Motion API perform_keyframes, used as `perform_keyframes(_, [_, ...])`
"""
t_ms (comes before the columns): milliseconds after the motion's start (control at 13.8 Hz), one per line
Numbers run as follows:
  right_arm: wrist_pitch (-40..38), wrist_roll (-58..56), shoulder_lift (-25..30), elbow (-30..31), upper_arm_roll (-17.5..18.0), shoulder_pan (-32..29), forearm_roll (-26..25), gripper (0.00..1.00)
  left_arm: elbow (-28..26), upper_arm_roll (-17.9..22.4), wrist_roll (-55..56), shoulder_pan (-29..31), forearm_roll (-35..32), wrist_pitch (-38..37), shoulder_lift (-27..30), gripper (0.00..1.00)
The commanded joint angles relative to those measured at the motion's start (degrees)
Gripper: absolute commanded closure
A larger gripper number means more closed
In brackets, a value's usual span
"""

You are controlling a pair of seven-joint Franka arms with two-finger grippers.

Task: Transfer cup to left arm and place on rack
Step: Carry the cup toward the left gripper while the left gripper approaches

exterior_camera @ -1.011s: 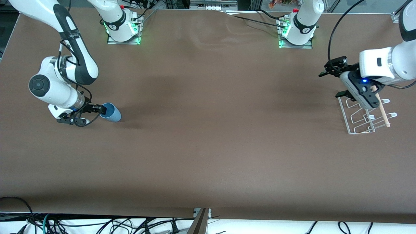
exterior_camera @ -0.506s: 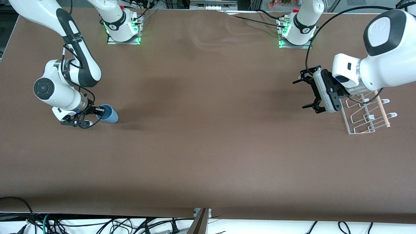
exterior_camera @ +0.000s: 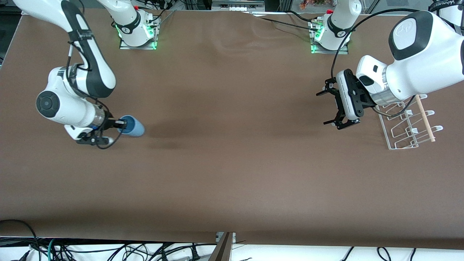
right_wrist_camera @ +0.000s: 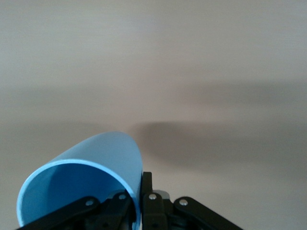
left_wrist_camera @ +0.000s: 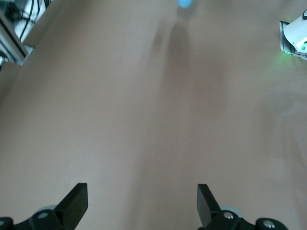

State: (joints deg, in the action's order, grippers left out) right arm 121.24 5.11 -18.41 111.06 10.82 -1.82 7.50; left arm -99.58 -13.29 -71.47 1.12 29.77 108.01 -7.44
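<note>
Jaws of the right gripper [exterior_camera: 119, 125] pinch the small light-blue plastic cup's [exterior_camera: 132, 126] rim, now lifted and carried centreward; the left gripper [exterior_camera: 330, 107], jaws open, has swung from the white wire rack [exterior_camera: 406, 127] toward the handover.

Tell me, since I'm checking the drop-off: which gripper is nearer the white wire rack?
Left. The left gripper, open, hangs beside the white wire rack; the right gripper, shut on the light-blue plastic cup, is at the right arm's end of the table.
</note>
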Motion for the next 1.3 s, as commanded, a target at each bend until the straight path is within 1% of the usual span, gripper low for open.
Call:
perform_keyframes(0, [-2.32,0.60,-0.04,-3.30,3.94,0.58,8.19,1.00,-2.46,-2.26,-2.88,0.37,2.83,4.12,0.67,0.00])
perform_keyframes(144, [-2.15,0.61,-0.83,-6.11,4.65,4.17,16.81,1.00,-2.99,-4.28,-2.97,0.37,2.84,6.94,0.84,0.00])
perform_keyframes(289, [-1.72,0.87,-3.02,-9.36,4.74,8.30,20.52,1.00,-4.22,-6.56,-5.32,0.37,2.14,11.41,1.54,0.00])
perform_keyframes(433, [-1.62,3.58,-5.22,-14.71,4.74,11.47,25.96,1.00,-7.72,-8.50,-8.76,0.37,2.39,18.08,1.72,0.00])
perform_keyframes(506, [-1.53,4.81,-6.10,-17.00,4.74,13.14,28.51,1.00,-8.52,-9.81,-9.47,0.28,2.57,20.37,1.81,0.00])
perform_keyframes(650, [1.61,5.26,-7.60,-20.35,4.74,15.87,32.73,1.00,-9.40,-12.10,-9.48,0.28,2.57,23.81,1.72,0.00])
perform_keyframes(794, [5.39,5.26,-7.69,-21.85,4.74,17.98,36.78,1.00,-11.42,-13.95,-9.48,0.28,2.66,27.50,1.90,0.00])
perform_keyframes(939, [7.77,5.18,-7.78,-23.17,4.74,20.00,39.34,1.00,-11.61,-15.01,-9.39,0.28,2.66,28.48,2.07,0.00])
perform_keyframes(1156, [12.34,5.26,-7.95,-23.35,4.74,23.17,40.13,1.00,-12.48,-16.85,-7.99,0.19,2.75,29.62,3.39,0.00])
perform_keyframes(1228, [13.49,5.26,-7.95,-23.35,4.74,23.78,41.88,1.00,-12.66,-17.12,-7.29,0.19,2.75,30.32,3.39,0.00])
